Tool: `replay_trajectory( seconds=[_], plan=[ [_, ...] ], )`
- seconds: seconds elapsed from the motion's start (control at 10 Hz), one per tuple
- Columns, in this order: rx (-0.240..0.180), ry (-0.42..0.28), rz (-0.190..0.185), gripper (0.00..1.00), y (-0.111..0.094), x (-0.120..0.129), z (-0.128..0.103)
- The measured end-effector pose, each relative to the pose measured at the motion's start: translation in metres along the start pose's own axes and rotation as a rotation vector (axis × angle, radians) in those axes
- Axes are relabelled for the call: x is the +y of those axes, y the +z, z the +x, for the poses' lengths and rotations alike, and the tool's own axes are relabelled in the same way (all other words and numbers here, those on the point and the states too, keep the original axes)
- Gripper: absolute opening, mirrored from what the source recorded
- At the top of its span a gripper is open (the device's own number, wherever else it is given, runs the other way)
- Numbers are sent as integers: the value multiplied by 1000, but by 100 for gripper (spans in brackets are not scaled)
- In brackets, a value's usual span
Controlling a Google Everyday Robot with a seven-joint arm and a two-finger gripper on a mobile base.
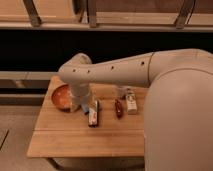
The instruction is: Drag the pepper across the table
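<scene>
The robot's broad cream arm (130,72) fills the right foreground and reaches left over a light plank surface (75,140), whose front boards lie bare. Towards the middle of the surface, a white-and-red packet (93,114) lies lengthwise. Just right of it and apart from it, the dark red pepper (118,108) rests near the centre, touched by nothing. A small pale item (131,103) stands just beside the pepper on its right. Left of the packet, the arm bends down and its claw (83,106) hangs well above the boards between the packet and an orange bowl (59,96), jaws spread and gripping nothing, well apart from the pepper. The bowl sits at the far left corner. Behind the surface runs a dark wall (45,52) under a pale rail (100,25).
</scene>
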Motion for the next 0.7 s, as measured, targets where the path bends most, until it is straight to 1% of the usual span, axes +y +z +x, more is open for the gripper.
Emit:
replay_trajectory(
  seconds=[0.5, 0.6, 0.7],
  plan=[
    [0, 0, 0, 65, 0, 0, 0],
    [-5, -5, 1, 65, -2, 1, -1],
    [-27, -29, 5, 65, -7, 4, -6]
  ],
)
